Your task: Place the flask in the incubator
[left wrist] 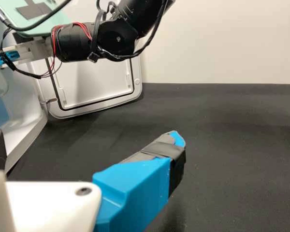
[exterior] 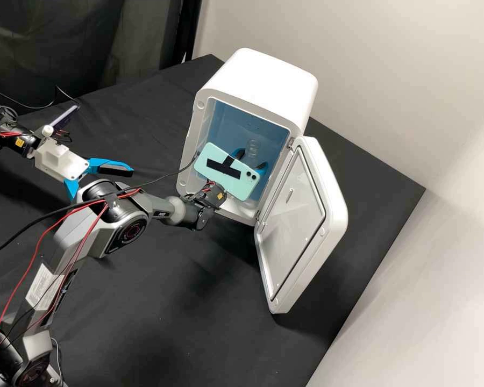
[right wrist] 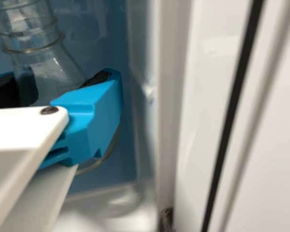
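Item: clear glass conical flask (right wrist: 43, 63), in white blue-lined incubator (exterior: 263, 80). Light, slick, breakable (I judge). My right gripper (right wrist: 53, 92) clamps its shoulder; left gripper (exterior: 99, 181) gapes empty.

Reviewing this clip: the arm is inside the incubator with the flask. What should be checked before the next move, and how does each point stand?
1. White hinged door swung wide, out of the arm's path: ok.
2. Clear glass flask inside the blue chamber of the white incubator: ok.
3. Flask upright, neck up: ok.
4. Flask base resting on the chamber floor: cannot tell, the underside is hidden.
5. Right claw closed on the flask body, one finger on each side: ok.
6. Left claw open, above the black bench, apart from the incubator: ok.
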